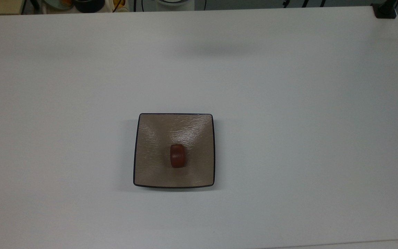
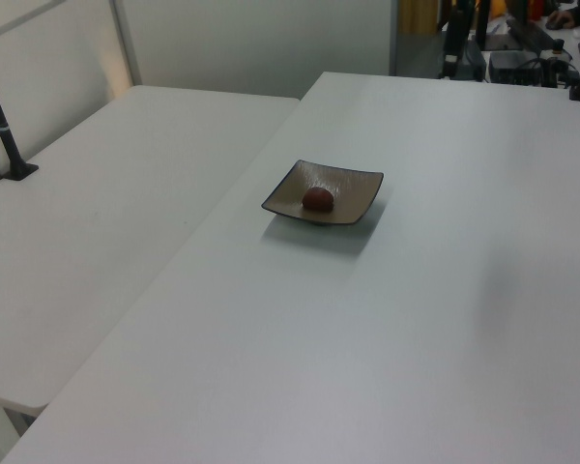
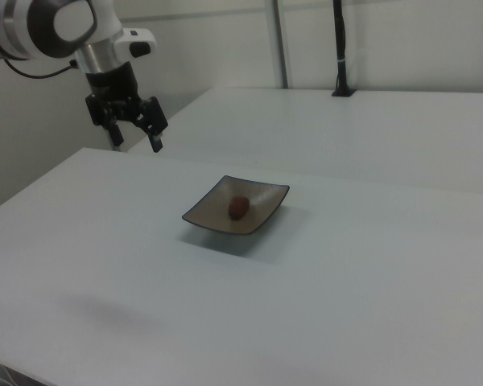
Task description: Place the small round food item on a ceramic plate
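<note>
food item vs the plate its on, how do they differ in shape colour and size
Shape: the small round food item is a rounded, barrel-like lump, while the ceramic plate is square with rounded corners. Colour: the food item is glossy reddish-brown; the plate is tan-brown with a thin dark rim. Size: the food item is far smaller than the plate. Both look glossy, and they touch, the food item lying near the plate's middle.

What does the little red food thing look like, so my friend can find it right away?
Look at the big white table and find the square tan-brown plate with a thin dark rim. Right near the plate's middle sits the small round food item, a glossy reddish-brown lump shaped like a tiny barrel. It is the only reddish thing on the table.
</note>
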{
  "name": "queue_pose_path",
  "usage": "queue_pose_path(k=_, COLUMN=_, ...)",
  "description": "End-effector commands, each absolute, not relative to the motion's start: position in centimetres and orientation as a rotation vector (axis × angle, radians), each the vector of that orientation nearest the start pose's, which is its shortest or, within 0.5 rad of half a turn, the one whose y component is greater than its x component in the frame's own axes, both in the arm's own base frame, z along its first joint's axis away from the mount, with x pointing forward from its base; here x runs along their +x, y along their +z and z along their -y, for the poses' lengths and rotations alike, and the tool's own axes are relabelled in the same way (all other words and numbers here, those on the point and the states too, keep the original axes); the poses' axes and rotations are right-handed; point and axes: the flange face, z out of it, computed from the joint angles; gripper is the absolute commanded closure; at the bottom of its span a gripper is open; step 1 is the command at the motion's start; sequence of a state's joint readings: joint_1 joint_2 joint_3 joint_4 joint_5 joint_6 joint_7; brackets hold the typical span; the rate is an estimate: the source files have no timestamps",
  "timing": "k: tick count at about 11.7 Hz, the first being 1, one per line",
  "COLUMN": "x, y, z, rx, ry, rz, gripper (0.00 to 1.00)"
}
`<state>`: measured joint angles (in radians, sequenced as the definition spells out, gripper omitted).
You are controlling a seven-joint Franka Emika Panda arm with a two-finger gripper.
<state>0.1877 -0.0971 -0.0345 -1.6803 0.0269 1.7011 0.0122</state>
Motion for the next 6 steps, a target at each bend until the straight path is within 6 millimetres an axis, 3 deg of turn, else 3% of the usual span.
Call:
queue_pose_path(k=1, x=53.35, y=63.46, z=-7.99, rx=-3.044, ry=-0.283, rz=0.196, gripper=0.0)
queue_pose_path(k=6, x=53.95, y=62.93, z=-7.91, rx=-3.049, ry=-0.271, rz=0.182, gripper=0.0)
